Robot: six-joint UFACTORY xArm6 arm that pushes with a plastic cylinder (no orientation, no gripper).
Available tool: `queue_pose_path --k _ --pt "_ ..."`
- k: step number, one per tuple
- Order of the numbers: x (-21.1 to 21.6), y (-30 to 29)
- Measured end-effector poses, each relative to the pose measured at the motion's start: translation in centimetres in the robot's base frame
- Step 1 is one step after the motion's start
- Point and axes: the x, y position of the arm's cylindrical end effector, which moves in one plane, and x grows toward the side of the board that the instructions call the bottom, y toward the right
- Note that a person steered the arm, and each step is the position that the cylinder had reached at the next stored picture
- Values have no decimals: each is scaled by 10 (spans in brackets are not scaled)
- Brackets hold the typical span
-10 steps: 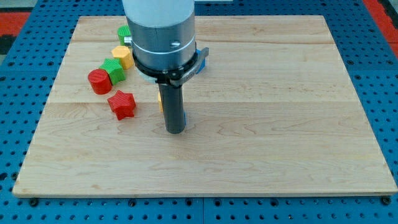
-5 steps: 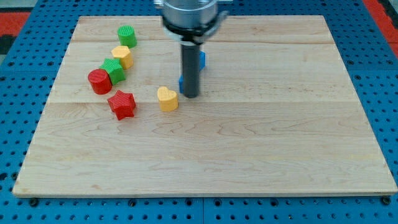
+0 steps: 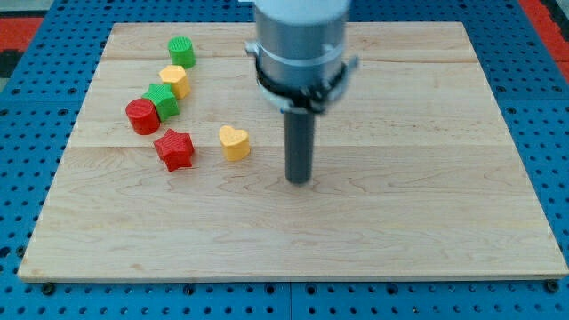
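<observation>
A pale wooden board (image 3: 373, 222) lay on a blue pegboard desk (image 3: 551, 107), seen from above and slightly in front. A grey cylindrical arm (image 3: 300, 44) came down from the view's top centre and ended in a straight dark rod, and my tip (image 3: 300, 181) was over bare wood a little in front of the board's middle. The arm carried no fingers, only this rod, so there was nothing to open or close. My tip touched no block. The nearest was a yellow heart (image 3: 234, 142), which lay to the view's left of the tip and slightly higher, near but clearly apart from it, its lobes pointing toward the view's top. Further left, just beside the heart with a small gap, sat a red star (image 3: 174, 148). Above the star toward the view's upper left, a red cylinder (image 3: 141, 116) and a green block (image 3: 163, 100) stood touching or nearly touching each other. The green block's shape was hard to make out. Just above these was a yellow block (image 3: 175, 81), roughly hexagonal, close to the green block. A green cylinder (image 3: 181, 51) stood alone nearest the board's top edge. All six blocks had plain, smooth sides. The arm's wide body hid part of the board behind it, so whatever lay there could not be seen.
</observation>
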Motion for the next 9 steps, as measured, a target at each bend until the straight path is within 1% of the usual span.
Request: queue_pose_path --k 1,2,3,4,5,6,7,8,9 --pt "-5 -113" --pt "32 -194" --pt "-15 -284" --pt "-87 -320" --pt "-145 -314" --pt "-215 -278" --pt "-227 -181" --pt "-167 -161" --pt "-107 -155"
